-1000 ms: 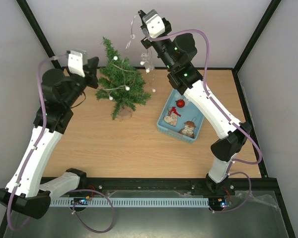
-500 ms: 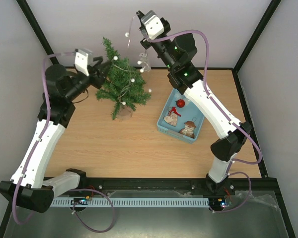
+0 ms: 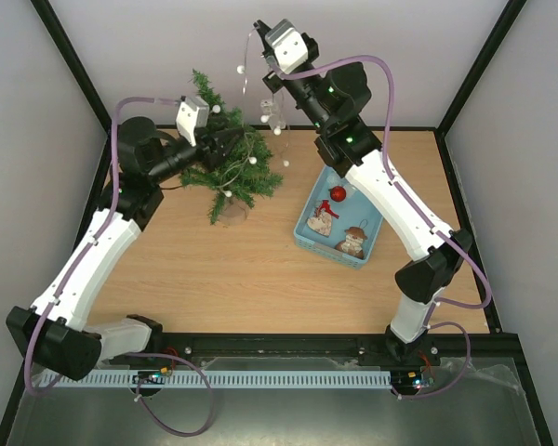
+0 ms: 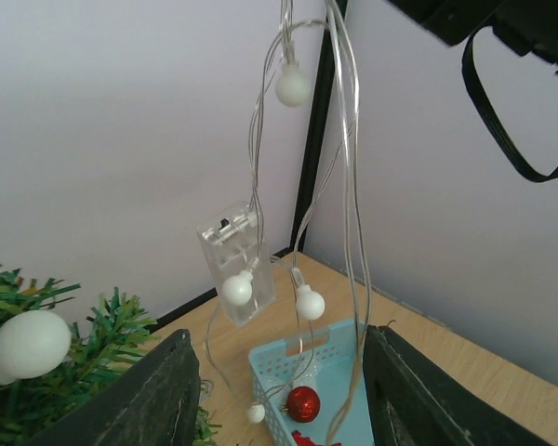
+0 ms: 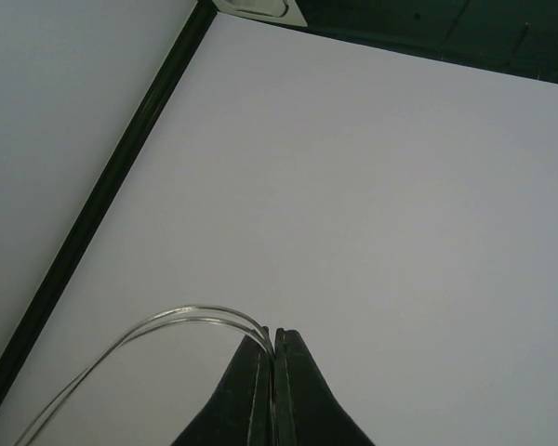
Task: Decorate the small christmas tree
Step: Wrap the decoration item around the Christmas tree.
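Observation:
The small christmas tree (image 3: pixel 228 172) stands at the back left of the table, with part of a light string draped on its branches (image 4: pixel 84 358). My right gripper (image 3: pixel 259 33) is raised high above the tree and shut on the string's thin wire (image 5: pixel 195 316). From it hang loops with white bulbs (image 4: pixel 293 85) and a clear battery box (image 4: pixel 237 265). My left gripper (image 3: pixel 234 139) reaches over the tree's upper right side. It is open, and the hanging wires and a bulb (image 4: pixel 309 303) dangle just beyond its black fingers (image 4: pixel 158 390), touching neither.
A light blue basket (image 3: pixel 327 251) sits right of the tree and holds a red bauble (image 3: pixel 338 193) and two figure ornaments (image 3: pixel 323 219). Black frame posts and white walls close in behind. From the left wrist the basket (image 4: pixel 288 351) lies below the hanging wires.
My left arm has swung right across the tree toward the hanging string, and its jaws have opened. The right gripper has stayed high, holding the wire; the loops swing slightly.

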Motion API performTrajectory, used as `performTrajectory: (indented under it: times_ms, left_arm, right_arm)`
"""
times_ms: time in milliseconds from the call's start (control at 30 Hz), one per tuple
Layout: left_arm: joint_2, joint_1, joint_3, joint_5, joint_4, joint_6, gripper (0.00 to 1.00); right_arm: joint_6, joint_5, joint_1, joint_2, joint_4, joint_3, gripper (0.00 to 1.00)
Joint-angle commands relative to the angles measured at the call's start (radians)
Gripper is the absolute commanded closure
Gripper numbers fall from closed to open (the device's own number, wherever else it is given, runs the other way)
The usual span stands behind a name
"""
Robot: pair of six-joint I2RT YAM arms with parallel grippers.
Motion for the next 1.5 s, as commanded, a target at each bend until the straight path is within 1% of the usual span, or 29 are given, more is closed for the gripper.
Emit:
performTrajectory:
  times_ms: [0,133,233,400,500,600,733,800,833,900,1067,1267,1467]
  left_arm:
    - [0.022,-0.007,-0.006,0.069,0.083,-0.023,0.51]
    - [0.010,-0.018,-0.041,0.099,0.130,-0.051,0.50]
    - [0.016,-0.023,-0.051,0.097,0.136,-0.058,0.50]
    - [0.037,-0.028,-0.053,0.093,0.155,-0.066,0.52]
    - [0.046,-0.033,-0.051,0.094,0.169,-0.067,0.55]
    - [0.053,-0.036,-0.052,0.100,0.173,-0.066,0.63]
    - [0.046,-0.036,-0.064,0.097,0.175,-0.066,0.82]
    - [0.038,-0.036,-0.070,0.092,0.172,-0.062,0.96]
    - [0.032,-0.036,-0.071,0.085,0.164,-0.056,0.97]
    - [0.009,-0.034,-0.066,0.049,0.127,-0.035,0.98]
    - [-0.061,0.004,-0.040,-0.121,0.023,0.009,0.98]
    - [-0.093,0.138,0.017,-0.145,0.002,-0.004,0.98]
    - [-0.036,0.204,0.127,-0.203,-0.033,0.036,0.98]
  right_arm:
    - [0.019,-0.014,0.000,-0.049,0.017,0.005,0.98]
    - [0.015,-0.009,0.000,-0.054,0.011,0.005,0.98]
    - [0.013,-0.007,0.000,-0.057,0.008,0.005,0.98]
    - [0.021,-0.010,0.000,-0.060,0.012,0.008,0.98]
    - [0.025,-0.010,0.000,-0.063,0.014,0.007,0.98]
    - [0.026,-0.011,0.000,-0.066,0.013,0.005,0.98]
    - [0.022,-0.004,0.000,-0.067,0.011,0.000,0.98]
    - [0.020,0.000,0.000,-0.068,0.011,-0.001,0.98]
    - [0.018,0.003,0.000,-0.068,0.010,0.000,0.98]
    - [0.011,0.017,0.000,-0.070,0.003,-0.001,0.98]
    - [-0.023,0.062,0.000,-0.069,-0.014,-0.008,0.98]
    - [-0.012,0.044,0.000,-0.064,-0.003,-0.010,0.98]
    - [-0.065,0.065,0.000,-0.033,0.014,-0.001,0.98]
